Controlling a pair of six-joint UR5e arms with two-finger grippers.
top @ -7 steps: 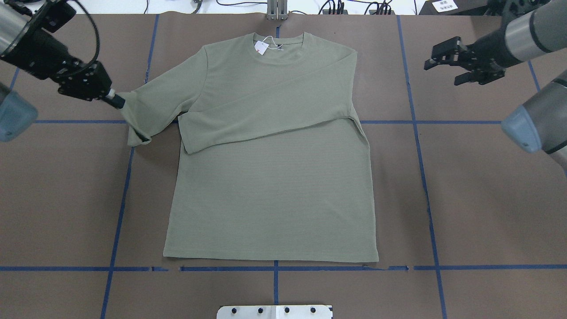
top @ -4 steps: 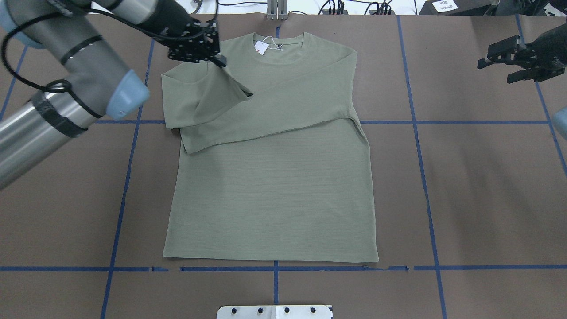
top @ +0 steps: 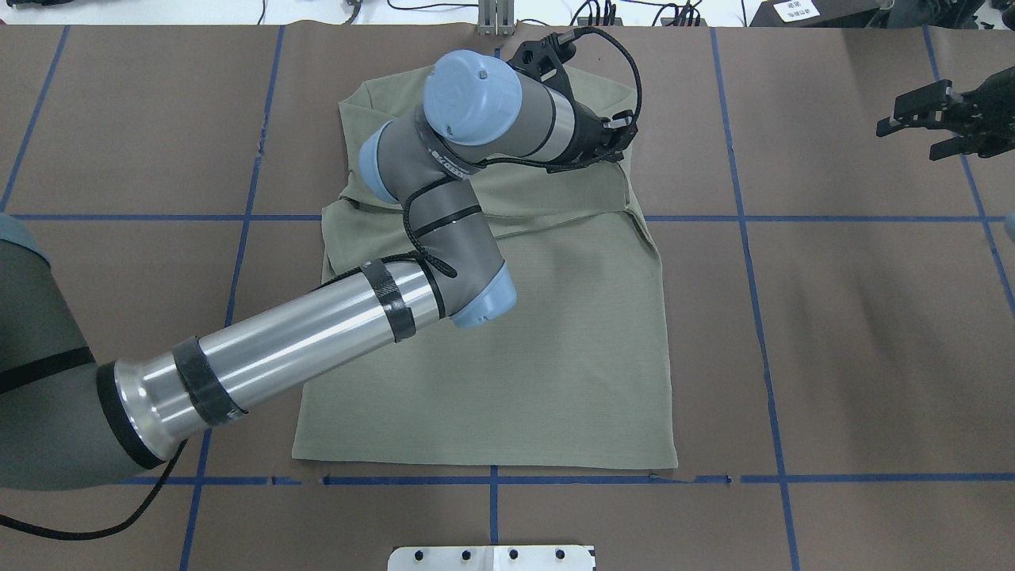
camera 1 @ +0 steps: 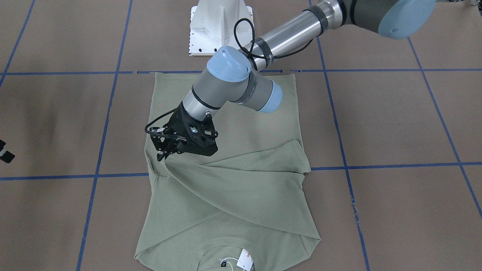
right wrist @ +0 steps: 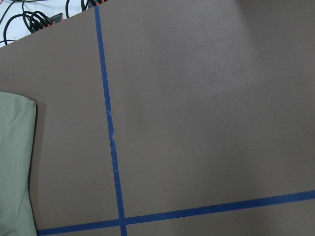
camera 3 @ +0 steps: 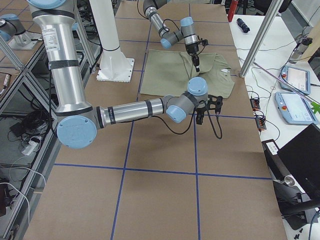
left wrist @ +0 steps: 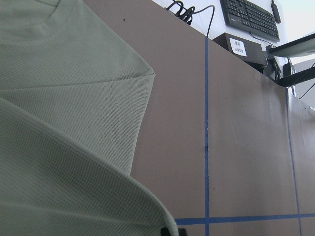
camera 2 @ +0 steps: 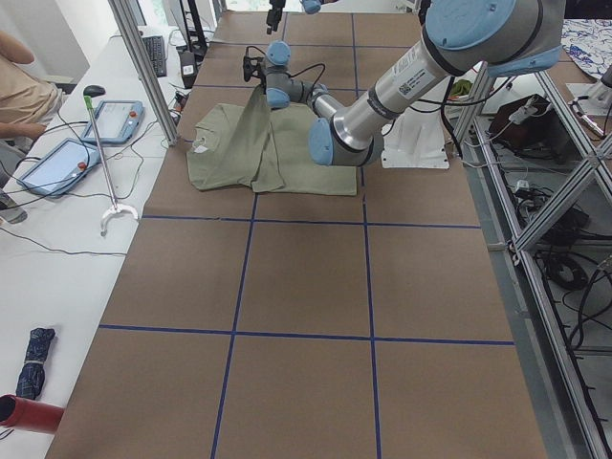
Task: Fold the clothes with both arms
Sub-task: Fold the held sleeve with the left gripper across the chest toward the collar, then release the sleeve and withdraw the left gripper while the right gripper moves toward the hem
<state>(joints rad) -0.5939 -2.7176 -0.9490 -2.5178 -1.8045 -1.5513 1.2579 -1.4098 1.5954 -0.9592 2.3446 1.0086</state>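
On table (top: 833,317), shirt (top: 515,381): flat at centre, collar (camera 1: 216,249) at 12 o'clock.
Left arm (top: 277,357): reaching in from 8 o'clock, right over the shirt!
Sleeve (camera 1: 226,188): draped across the chest, its end raised.
Left gripper (camera 1: 162,158): clamped on that sleeve end, at the shirt's 1 o'clock shoulder.
Right gripper (top: 912,139): jaws wide, holding nothing, out at 2 o'clock, well apart.
Tag (camera 1: 244,259): white, at the collar.

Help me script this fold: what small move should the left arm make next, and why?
Probably lower, then open. The left gripper is shut on the sleeve, lifted taut across the shirt to near its opposite side edge. It likely only needs laying flat.
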